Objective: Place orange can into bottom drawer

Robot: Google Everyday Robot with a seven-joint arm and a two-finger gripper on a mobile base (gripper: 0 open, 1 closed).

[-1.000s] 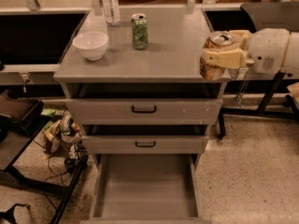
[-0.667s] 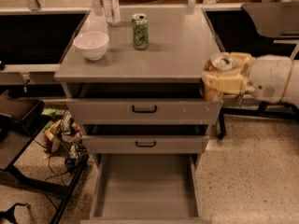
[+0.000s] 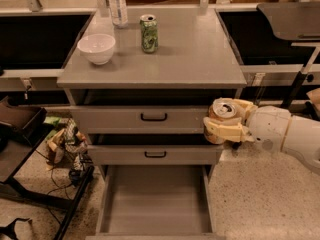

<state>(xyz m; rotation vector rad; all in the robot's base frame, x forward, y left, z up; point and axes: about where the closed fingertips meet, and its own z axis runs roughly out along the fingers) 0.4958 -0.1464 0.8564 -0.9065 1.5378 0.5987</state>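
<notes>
1. A white bowl [image 3: 97,48] stands upright near the left edge of the grey worktop [image 3: 195,54]; its pale inner wall and outer side show.
2. A clear plastic bottle [image 3: 117,4] stands at the back edge, behind and a little right of the bowl.
3. A green patterned can [image 3: 149,33] stands upright just right of the bottle, well apart from the front edge.
4. Under the worktop, the two upper drawers [image 3: 125,119] with black handles are pushed in.
5. The bottom drawer [image 3: 155,204] is pulled out toward the camera, and its plain grey floor is in full view between low side walls.
6. The gripper [image 3: 224,122] hangs below the worktop's front right corner, level with the right end of the top drawer's front. Its pale fingers [image 3: 220,129] are clenched around the orange can [image 3: 223,110].
7. The orange can sits in that grasp with its silver top facing up and toward the camera, above and to the right of the bottom drawer, not inside it.
8. The white arm [image 3: 287,134] reaches in from the right edge.
</notes>
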